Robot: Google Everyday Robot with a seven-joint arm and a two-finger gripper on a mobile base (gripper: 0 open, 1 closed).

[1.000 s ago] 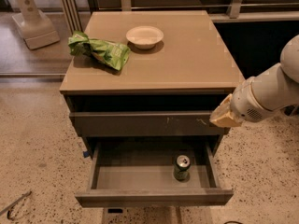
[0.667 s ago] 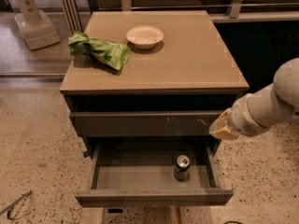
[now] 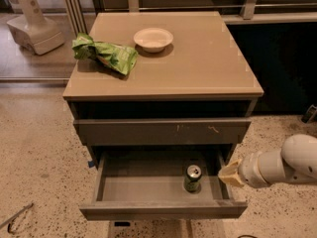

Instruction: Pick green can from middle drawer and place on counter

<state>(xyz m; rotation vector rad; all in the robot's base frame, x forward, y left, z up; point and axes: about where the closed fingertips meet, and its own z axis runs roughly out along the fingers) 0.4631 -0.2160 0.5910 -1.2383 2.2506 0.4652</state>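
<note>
1. The snack bag [image 3: 105, 54] lies up and well to the left of the green can [image 3: 192, 178], on the bench [image 3: 203, 63]; it is no part of my job, so I leave it alone.
2. The bowl [image 3: 153, 37] sits far above the can and slightly left, also on the bench; the bare top up and right of the can looks to me the natural spot for setting it down.
3. The middle drawer [image 3: 148, 209] stands open around the can, which I judge is what lets me reach in from above; the scratched drawer front [image 3: 163, 132] just above the can is shut.
4. The can stands upright on the drawer floor, which should suit a side grasp.
5. The gripper [image 3: 231, 173] hangs just right of the can, outside the drawer wall and apart from it; whether it is open or closed I cannot tell; I judge it must clear that wall first.
</note>
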